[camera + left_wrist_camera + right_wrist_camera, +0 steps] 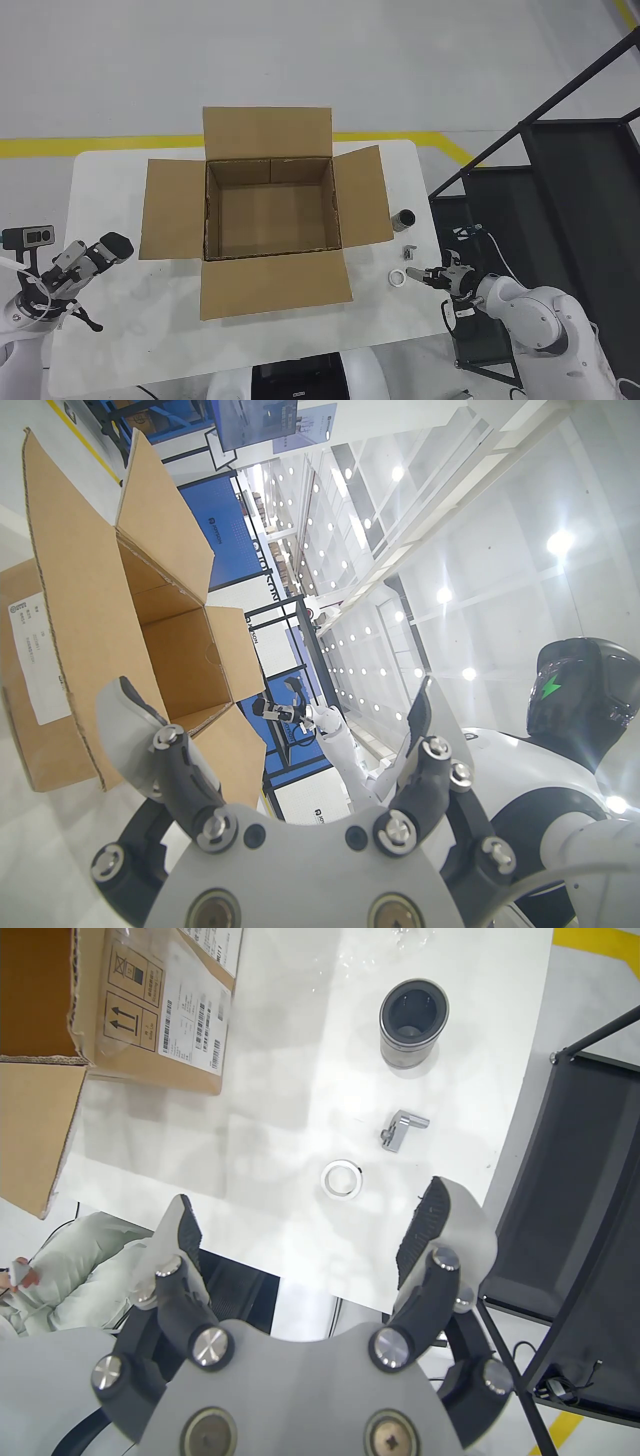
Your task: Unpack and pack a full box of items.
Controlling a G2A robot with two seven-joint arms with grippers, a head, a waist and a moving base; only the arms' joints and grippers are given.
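Note:
An open cardboard box stands in the middle of the white table, all flaps folded out and its inside bare. Right of it lie a dark metal cylinder, a small metal bracket and a white ring. My right gripper hovers open at the table's front right edge, just beside the ring; the bracket and the upright cylinder lie beyond it. My left gripper hangs open over the table's left side, tilted up toward the box, holding nothing.
A black metal frame with steps stands close to the table's right edge, next to my right arm. A yellow floor line runs behind the table. The box's right side carries labels.

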